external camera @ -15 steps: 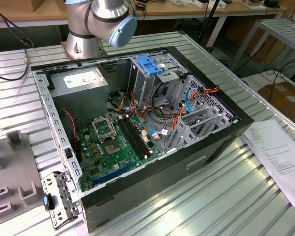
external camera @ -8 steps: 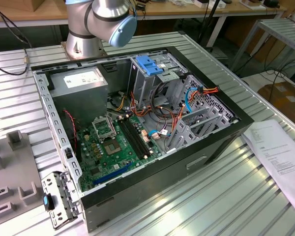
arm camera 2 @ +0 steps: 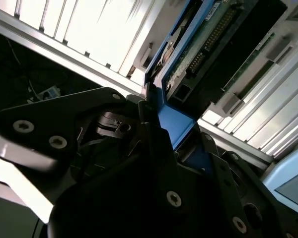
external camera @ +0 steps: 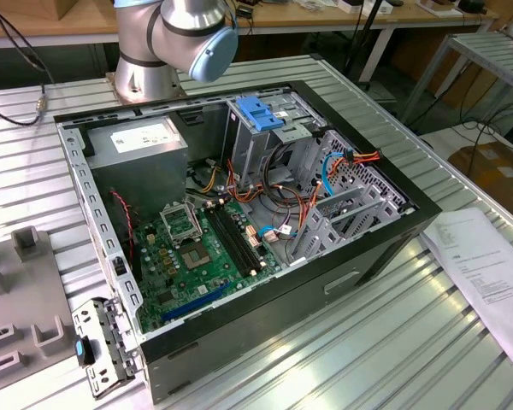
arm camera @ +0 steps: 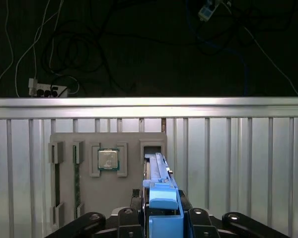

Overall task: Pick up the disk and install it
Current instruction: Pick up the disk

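Observation:
The disk (arm camera: 156,171) hangs on edge in my gripper, clear above a grey holder plate (arm camera: 131,141), its blue carrier rail and end tab facing me. In the second wrist view, the disk (arm camera 2: 198,44) shows its green circuit board beside the blue rail. My gripper (arm camera: 164,218) has its black fingers (arm camera: 130,218) pressed against both sides of the blue tab, shut on it. In the second wrist view, the gripper (arm camera 2: 176,134) clamps that same blue tab.
The holder carries a processor chip (arm camera: 109,159) and memory sticks (arm camera: 77,178). In the exterior view an open computer case (external camera: 393,201) lies on the ribbed metal table, with a blue-topped drive cage (external camera: 261,111), the arm's base (external camera: 167,43) behind it and a paper sheet (external camera: 487,273) at that view's right.

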Robot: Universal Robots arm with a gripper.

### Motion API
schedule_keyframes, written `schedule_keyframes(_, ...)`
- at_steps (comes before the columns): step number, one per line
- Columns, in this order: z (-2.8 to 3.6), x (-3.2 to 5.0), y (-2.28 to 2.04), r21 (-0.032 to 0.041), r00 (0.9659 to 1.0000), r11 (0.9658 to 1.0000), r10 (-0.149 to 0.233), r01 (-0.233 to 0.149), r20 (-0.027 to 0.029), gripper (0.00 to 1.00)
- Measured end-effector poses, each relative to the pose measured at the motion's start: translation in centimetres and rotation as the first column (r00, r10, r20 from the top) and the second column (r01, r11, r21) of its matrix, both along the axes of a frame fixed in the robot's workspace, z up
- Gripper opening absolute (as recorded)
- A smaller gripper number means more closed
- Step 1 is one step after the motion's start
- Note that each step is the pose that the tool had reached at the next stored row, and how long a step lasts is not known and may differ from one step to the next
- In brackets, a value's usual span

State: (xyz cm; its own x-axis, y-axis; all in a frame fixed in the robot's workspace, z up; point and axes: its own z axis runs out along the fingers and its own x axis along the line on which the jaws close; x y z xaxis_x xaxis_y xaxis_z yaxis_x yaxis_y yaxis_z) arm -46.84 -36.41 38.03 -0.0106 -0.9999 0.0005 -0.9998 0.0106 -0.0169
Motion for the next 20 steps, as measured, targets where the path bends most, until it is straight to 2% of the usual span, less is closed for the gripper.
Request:
schedule_keyframes(1,0.63,0.0,0.0,0.0,1.0,1.0,0.0,0.0,0.0,0.37)
schedule_keyframes(3,1.46,0.0,0.0,0.0,1.0,1.0,0.0,0.0,-0.0001,0.37)
schedule_keyframes(9,2.93,0.0,0.0,0.0,1.0,1.0,0.0,0.0,0.0,0.37)
schedule_keyframes(12,4.29,0.0,0.0,0.0,1.0,1.0,0.0,0.0,0.0,0.37)
schedule_keyframes(20,6.36,0.0,0.0,0.0,1.0,1.0,0.0,0.0,0.0,0.37)
